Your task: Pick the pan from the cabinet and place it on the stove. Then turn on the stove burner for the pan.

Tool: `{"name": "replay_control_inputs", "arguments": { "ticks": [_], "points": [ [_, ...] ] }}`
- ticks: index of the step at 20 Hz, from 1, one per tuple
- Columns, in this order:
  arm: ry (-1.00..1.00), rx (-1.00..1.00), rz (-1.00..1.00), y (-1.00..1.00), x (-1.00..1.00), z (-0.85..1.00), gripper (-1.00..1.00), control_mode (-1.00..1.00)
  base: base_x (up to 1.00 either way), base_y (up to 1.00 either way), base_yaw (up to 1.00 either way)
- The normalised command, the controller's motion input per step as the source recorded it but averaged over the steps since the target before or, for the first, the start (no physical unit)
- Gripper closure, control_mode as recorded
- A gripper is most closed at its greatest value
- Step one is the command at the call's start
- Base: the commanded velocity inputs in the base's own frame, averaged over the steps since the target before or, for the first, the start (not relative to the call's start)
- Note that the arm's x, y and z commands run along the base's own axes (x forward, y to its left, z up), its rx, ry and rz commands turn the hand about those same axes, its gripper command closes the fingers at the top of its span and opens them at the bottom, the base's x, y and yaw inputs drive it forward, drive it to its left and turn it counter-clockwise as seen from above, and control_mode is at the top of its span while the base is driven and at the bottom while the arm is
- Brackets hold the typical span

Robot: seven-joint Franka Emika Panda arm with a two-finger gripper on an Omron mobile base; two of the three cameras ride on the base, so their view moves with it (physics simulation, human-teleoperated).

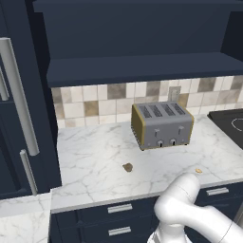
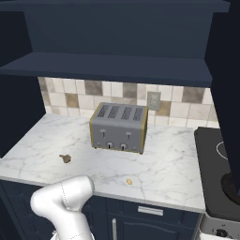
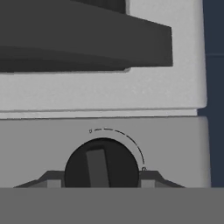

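The pan was judged placed on the stove; the burner knob was straddled by the gripper, contact undeterminable.

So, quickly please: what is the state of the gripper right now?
Gripper: closed around the black stove knob, one finger on each side of it.

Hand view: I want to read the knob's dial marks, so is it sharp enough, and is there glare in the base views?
Hand view: soft and blurry, knob clear but its dial marks barely legible. Left base view: even flat light, no glare on toaster. Right base view: stove glossy black, rings faint.
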Motion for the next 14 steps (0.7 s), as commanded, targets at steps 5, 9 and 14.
{"name": "replay_control_inputs", "arguments": {
  "ticks": [5,9,14],
  "points": [
    [-0.03,-0.35,0.07,0.08,0.0,-0.08,1.0,-1.0,0.0,0.0,0.0],
    [-0.04,-0.36,0.08,0.06,0.0,-0.14,1.0,-1.0,0.0,0.0,0.0],
    [-0.05,-0.37,0.08,0.04,-0.03,-0.2,1.0,-1.0,0.0,0.0,0.0]
  ]
}}
